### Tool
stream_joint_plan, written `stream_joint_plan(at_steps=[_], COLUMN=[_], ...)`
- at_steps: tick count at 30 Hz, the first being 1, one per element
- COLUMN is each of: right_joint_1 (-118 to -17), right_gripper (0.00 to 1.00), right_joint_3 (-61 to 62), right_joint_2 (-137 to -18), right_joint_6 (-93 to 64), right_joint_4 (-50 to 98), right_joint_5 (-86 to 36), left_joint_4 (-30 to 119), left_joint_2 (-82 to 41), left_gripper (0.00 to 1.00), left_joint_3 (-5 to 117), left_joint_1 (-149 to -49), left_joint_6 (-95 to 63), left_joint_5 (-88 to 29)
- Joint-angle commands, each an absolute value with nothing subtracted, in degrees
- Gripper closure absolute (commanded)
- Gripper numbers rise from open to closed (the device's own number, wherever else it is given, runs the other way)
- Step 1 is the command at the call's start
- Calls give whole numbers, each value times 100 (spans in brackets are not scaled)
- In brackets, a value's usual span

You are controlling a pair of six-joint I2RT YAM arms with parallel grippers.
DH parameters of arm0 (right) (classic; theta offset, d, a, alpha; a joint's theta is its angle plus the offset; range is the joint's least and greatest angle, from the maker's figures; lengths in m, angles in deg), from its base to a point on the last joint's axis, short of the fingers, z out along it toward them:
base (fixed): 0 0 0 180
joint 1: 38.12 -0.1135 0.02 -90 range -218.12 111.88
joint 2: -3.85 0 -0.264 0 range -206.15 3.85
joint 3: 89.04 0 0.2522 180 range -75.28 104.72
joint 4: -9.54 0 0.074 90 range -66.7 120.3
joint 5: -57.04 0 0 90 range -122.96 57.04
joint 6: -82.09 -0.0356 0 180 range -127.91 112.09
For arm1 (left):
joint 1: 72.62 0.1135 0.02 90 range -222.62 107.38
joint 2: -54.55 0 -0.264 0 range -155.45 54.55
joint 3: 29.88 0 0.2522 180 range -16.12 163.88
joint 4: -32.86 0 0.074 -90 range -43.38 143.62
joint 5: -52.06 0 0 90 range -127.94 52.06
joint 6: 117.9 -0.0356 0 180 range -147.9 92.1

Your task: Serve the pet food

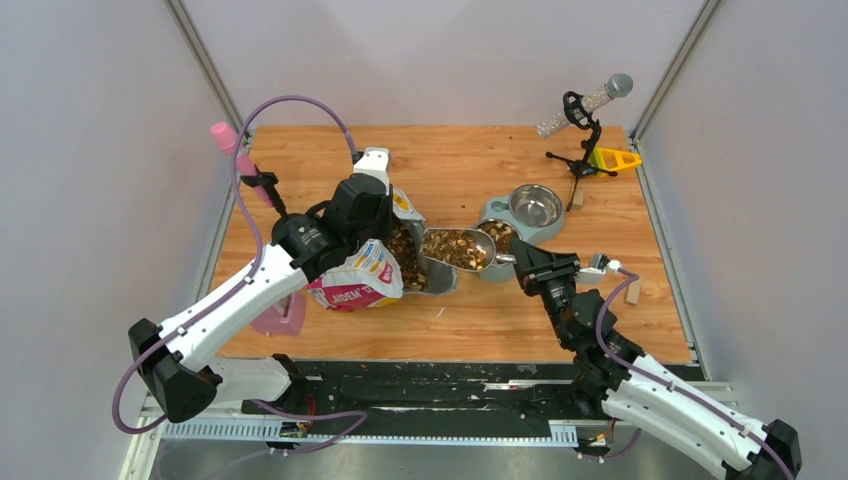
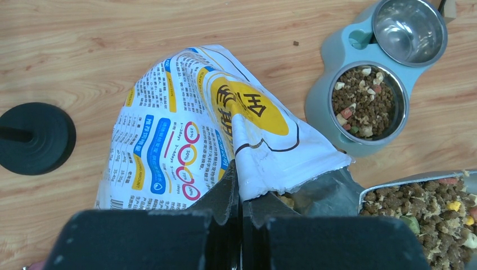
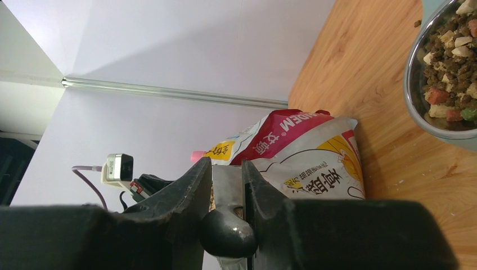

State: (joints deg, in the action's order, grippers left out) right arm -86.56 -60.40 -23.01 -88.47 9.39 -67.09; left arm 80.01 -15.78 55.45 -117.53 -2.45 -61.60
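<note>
The pet food bag point(image 1: 358, 277) lies open on the wooden table, brown kibble showing in its mouth point(image 1: 404, 245). My left gripper point(image 1: 383, 212) is shut on the bag's torn top edge point(image 2: 264, 169), its fingertips point(image 2: 241, 183) pressed together on the foil. My right gripper point(image 1: 513, 258) is shut on the handle point(image 3: 227, 183) of a grey scoop point(image 1: 456, 249). The scoop is level, heaped with pet food point(image 2: 436, 211), and sits between the bag's mouth and the feeder. The feeder's near bowl point(image 2: 363, 102) holds kibble; its far bowl point(image 2: 409, 29) is bare steel.
A grey-blue double feeder point(image 1: 492, 212) stands right of centre. A microphone on a black stand point(image 1: 581, 125) and a yellow piece point(image 1: 614, 158) are at the back right. A pink tube point(image 1: 233, 148) on a round black base point(image 2: 37, 138) stands at the left, and a small wooden block point(image 1: 632, 291) lies right.
</note>
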Motion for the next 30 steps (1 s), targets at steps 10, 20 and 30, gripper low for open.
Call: stream_joint_plan(at_steps=[10,20,30], right_joint_1=[-8521,-8127,-6705], right_gripper=[100,100,100], right_joint_3=[-5249,-4601,-4611], right_joint_2=[-2152,-2296,-3111], right_joint_6=[-8716,-8548,-8971], right_joint_4=[693,1588,1520], right_joint_5=[-7011,-7881,-7611], left_joint_4=[7094,7121,7127], left_joint_2=[-1384,-1412,-1318], left_gripper=[100,100,100], left_joint_3=[5806,5820,5781], left_joint_1=[-11762,-11762,-11767], left_joint_6=[-140,-121,-142], left_joint_5=[-6409,-6439,-6457])
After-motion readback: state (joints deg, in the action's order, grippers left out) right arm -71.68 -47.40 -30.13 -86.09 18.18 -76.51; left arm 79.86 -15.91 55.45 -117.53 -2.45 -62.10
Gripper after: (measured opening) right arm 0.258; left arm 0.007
